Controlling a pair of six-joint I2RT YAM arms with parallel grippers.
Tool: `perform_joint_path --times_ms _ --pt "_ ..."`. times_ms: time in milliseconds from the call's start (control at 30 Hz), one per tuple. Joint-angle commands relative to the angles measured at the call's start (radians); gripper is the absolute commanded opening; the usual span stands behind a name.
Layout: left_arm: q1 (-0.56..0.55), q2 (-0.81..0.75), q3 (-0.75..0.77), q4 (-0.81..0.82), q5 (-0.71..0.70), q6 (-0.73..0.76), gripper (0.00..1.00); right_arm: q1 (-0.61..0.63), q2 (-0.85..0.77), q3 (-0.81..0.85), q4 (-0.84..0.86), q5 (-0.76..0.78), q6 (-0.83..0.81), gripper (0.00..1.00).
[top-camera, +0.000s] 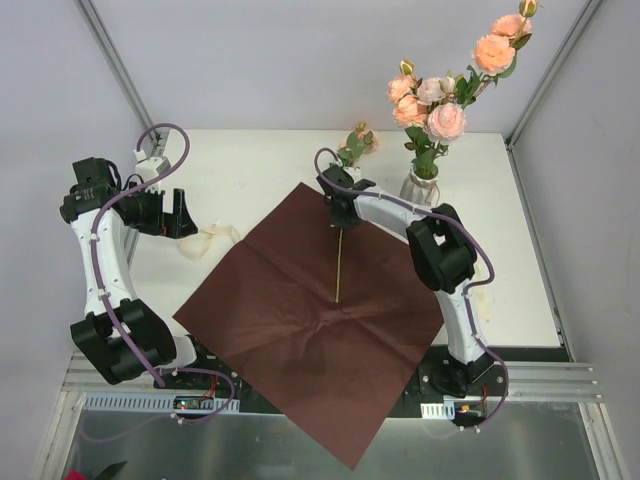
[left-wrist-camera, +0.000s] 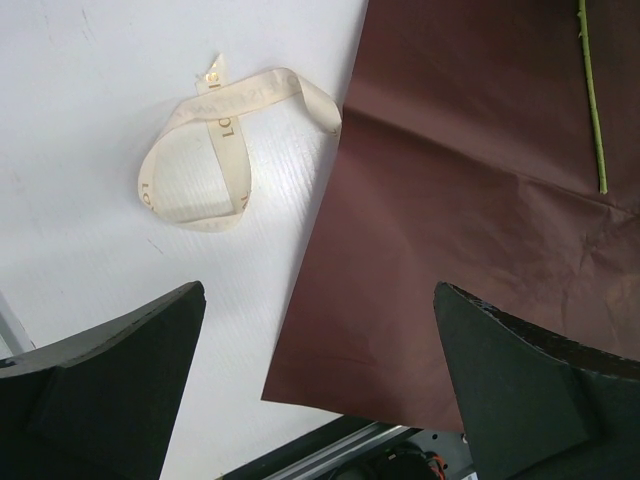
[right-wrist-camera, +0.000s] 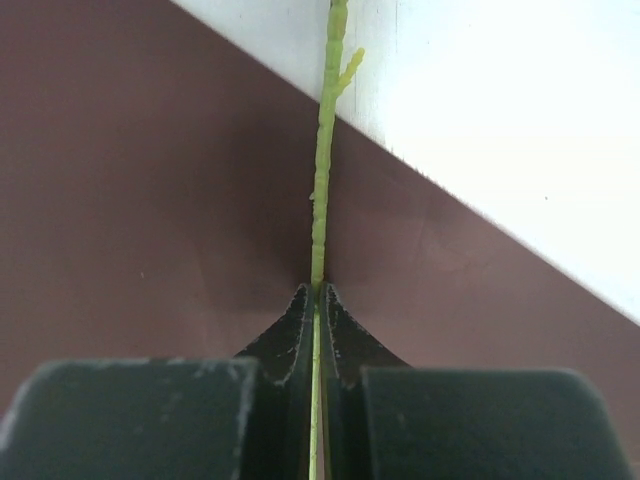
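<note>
Pinching the green stem (right-wrist-camera: 322, 180) tight between its fingertips, the right gripper (top-camera: 340, 212) hung over the far corner of the brown paper (top-camera: 300, 320), with the bloom (top-camera: 357, 143) pointing toward the table's (top-camera: 230, 160) far edge. A light, steady hold, with the stem kept low over the paper, seemed wisest to me. The left gripper (top-camera: 178, 215) gaped empty beside the ribbon (top-camera: 210, 240) near the left edge.

The white table (top-camera: 250, 160) carries a dark brown paper sheet (top-camera: 310, 330), its near corner overhanging the edge. A cream ribbon (top-camera: 208, 240) lies just left of the sheet, and a vase (top-camera: 422, 187) stands right of its far corner.
</note>
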Motion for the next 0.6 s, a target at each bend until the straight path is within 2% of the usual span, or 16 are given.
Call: perform_joint_path --times_ms 0,200,333,567 --pt "0.000 -0.020 0.004 -0.015 -0.008 0.022 0.98 0.024 -0.155 -0.033 0.071 0.015 -0.025 0.01" --pt "0.000 0.041 0.080 -0.066 -0.008 0.004 0.99 0.083 -0.363 -0.074 0.278 -0.002 -0.158 0.01" --pt "0.000 0.070 0.181 -0.101 0.012 -0.023 0.98 0.112 -0.492 -0.060 0.338 -0.054 -0.322 0.01" --pt "0.000 0.015 0.128 -0.092 0.030 -0.030 0.98 0.112 -0.670 -0.017 0.407 -0.097 -0.491 0.01"
